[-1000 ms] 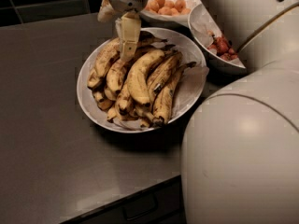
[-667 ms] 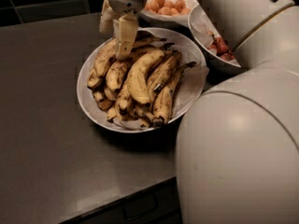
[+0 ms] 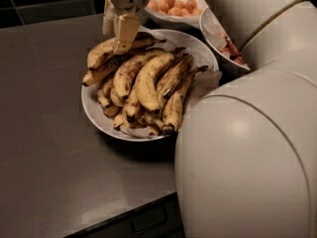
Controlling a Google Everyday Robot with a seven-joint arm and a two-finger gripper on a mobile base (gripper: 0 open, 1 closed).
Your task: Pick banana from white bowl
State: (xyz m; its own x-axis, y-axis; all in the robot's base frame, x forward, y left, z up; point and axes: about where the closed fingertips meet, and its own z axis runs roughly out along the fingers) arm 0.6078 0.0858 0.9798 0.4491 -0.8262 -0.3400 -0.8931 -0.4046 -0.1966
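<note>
My pale cream gripper (image 3: 120, 42) hung at the top of the view, pointing down over the back left of the fruit pile; its tip was right at the skin of the long curved dull yellow banana (image 3: 101, 54) with lots of brown spots; I could not tell if my gripper was apart, together or clamped on anything. That banana lay at the back left of the pile, on top of the others, with one end near the left rim and the rest running under my gripper toward the right; it was inside the big wide round white bowl (image 3: 199, 47). The bowl was full of other spotty brown and yellow bananas (image 3: 148, 81), lying side by side and on top of each other; crumpled white paper (image 3: 207, 79) showed at the bowl's right side.

The white bowl sat on a smooth dark grey table top (image 3: 44, 143); just behind it was a second white bowl with small round orange fruit (image 3: 173, 5); to the right of that was a deeper white bowl with red fruit (image 3: 229, 49), partly hidden by my big round white arm (image 3: 247, 157), which filled the right side of the view. Dark tiles (image 3: 49, 6) ran along the back wall; a dark drawer front (image 3: 148, 221) showed below the table's front edge.
</note>
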